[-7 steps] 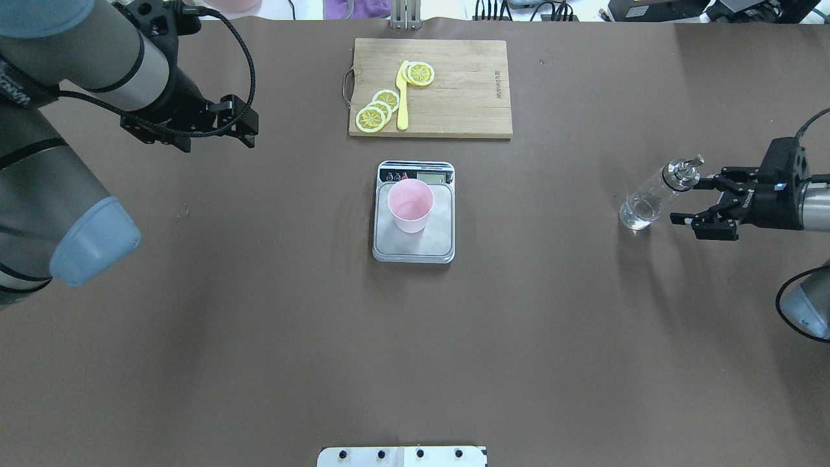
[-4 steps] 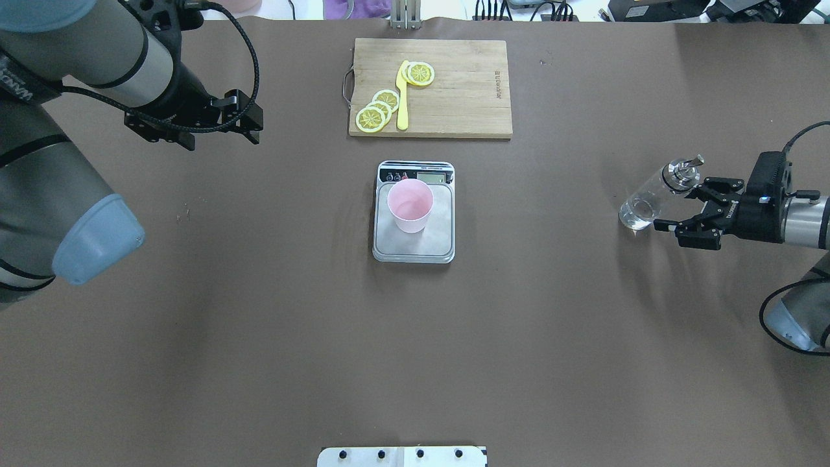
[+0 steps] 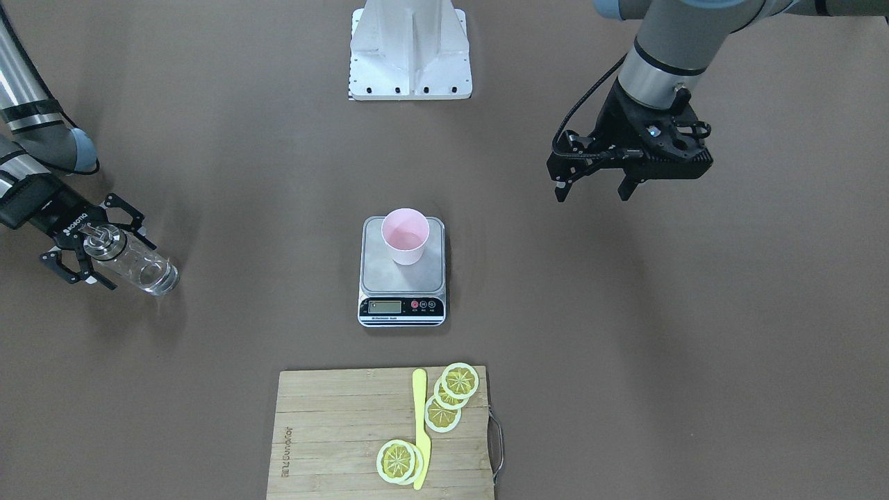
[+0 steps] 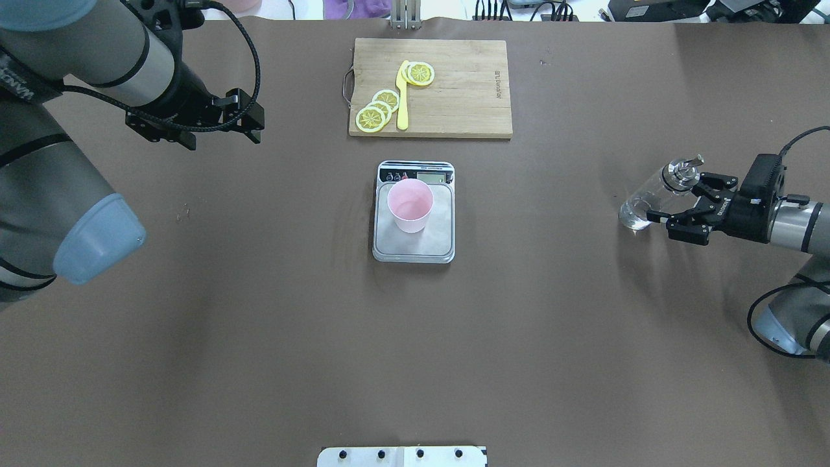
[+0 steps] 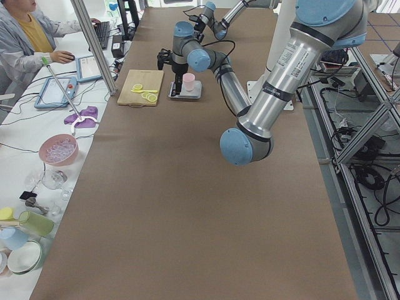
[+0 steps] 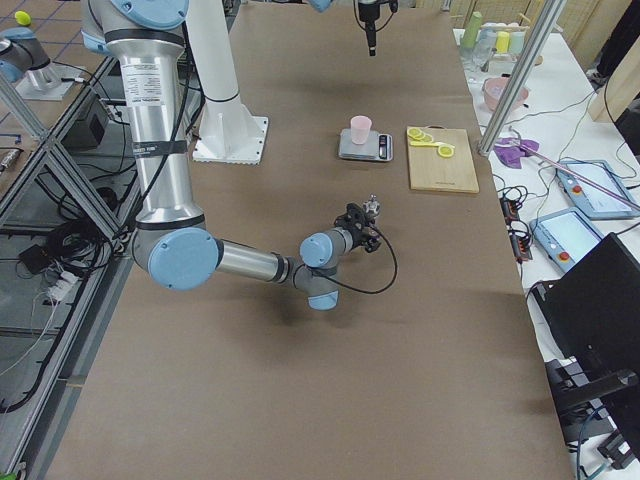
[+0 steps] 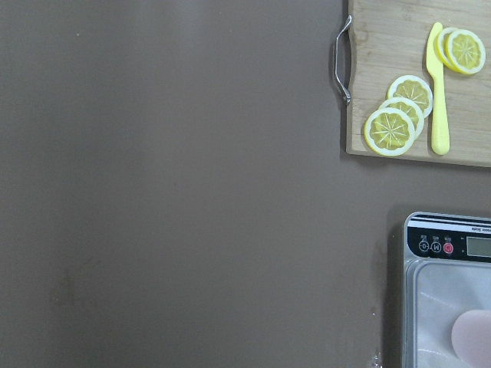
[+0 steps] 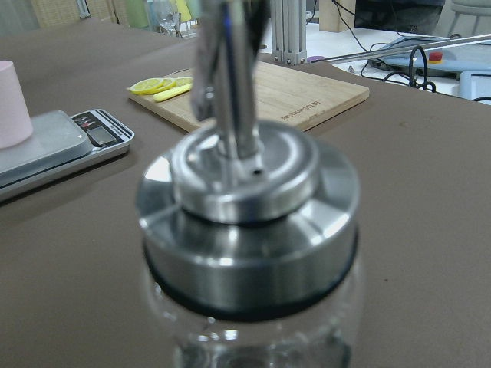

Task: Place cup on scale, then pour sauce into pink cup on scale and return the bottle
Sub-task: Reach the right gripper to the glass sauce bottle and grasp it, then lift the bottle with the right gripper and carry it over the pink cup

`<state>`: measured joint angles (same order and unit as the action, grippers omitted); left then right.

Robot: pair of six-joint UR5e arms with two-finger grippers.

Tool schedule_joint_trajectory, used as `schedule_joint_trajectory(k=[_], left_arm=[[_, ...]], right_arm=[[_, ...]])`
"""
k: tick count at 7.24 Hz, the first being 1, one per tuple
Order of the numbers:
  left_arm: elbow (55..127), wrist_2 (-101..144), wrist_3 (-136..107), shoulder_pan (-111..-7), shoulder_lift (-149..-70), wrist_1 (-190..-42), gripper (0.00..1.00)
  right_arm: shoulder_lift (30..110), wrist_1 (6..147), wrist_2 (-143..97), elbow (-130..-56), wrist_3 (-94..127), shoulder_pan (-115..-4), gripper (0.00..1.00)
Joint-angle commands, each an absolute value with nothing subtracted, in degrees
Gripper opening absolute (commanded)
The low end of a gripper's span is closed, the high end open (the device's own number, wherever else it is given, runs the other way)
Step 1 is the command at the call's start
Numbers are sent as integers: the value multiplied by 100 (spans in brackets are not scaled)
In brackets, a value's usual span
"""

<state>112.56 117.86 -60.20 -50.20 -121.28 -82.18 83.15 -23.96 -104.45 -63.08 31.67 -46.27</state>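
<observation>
The pink cup (image 4: pixel 410 204) stands upright on the scale (image 4: pixel 436 241) at the table's middle; both also show in the front view, cup (image 3: pixel 405 236) and scale (image 3: pixel 432 276). The clear glass bottle (image 4: pixel 648 198) with a metal spout cap stands at the right and holds clear sauce (image 4: pixel 635 211). My right gripper (image 4: pixel 676 198) is open, with a finger on each side of the bottle's upper part. In the right wrist view the bottle (image 8: pixel 249 230) cap fills the middle of the frame. My left gripper (image 4: pixel 222 137) is open and empty, held high at the back left, far from the scale.
A wooden cutting board (image 4: pixel 460 97) lies behind the scale with lemon slices (image 4: pixel 376 111) and a yellow knife (image 4: pixel 403 97). The robot's white base plate (image 4: pixel 402 456) sits at the near edge. Brown table surface lies between the scale and the bottle.
My right gripper has moved in toward the bottle, and its open fingers now stand on either side of it. The left arm stayed essentially still. Cup and scale unchanged.
</observation>
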Motion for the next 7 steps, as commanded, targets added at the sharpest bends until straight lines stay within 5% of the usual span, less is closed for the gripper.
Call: schedule_joint_trajectory(k=[1, 3, 4, 7], left_arm=[[11259, 11786, -6021, -5027, -12129, -8218, 97], [11259, 11786, -6021, -5036, -12120, -8218, 97], [11259, 11786, -6021, -5036, -12120, -8218, 97], [11259, 11786, -6021, -5036, -12120, -8218, 97]], right_arm=[[8279, -2479, -10002, -6284, 3147, -4298, 87], [8253, -2479, -9984, -6284, 3129, -4263, 83], [8244, -2479, -9984, -6284, 3129, -4263, 72], [8201, -2479, -9967, -6310, 3173, -4263, 10]])
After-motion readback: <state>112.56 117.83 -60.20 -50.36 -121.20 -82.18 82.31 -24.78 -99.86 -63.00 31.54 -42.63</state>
